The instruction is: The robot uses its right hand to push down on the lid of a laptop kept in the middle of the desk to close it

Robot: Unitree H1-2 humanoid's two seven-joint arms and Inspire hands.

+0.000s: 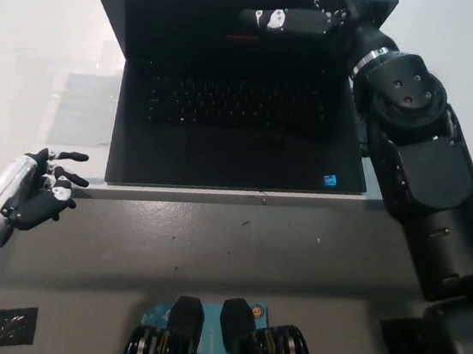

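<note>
A black laptop (227,115) lies open in the middle of the white desk (37,40), its lid (195,21) tilted back and the screen dark. My black right hand (313,9) reaches over the lid's top edge near its right end, part of it across the upper part of the screen side. The black right arm (418,173) covers the desk to the right of the laptop. My white left hand (32,191) rests open at the lower left, just off the desk's front edge.
The desk's front edge (217,196) runs just below the laptop. A pale rectangular patch (85,107) marks the desk left of the laptop. Grey floor (235,255) lies below the desk.
</note>
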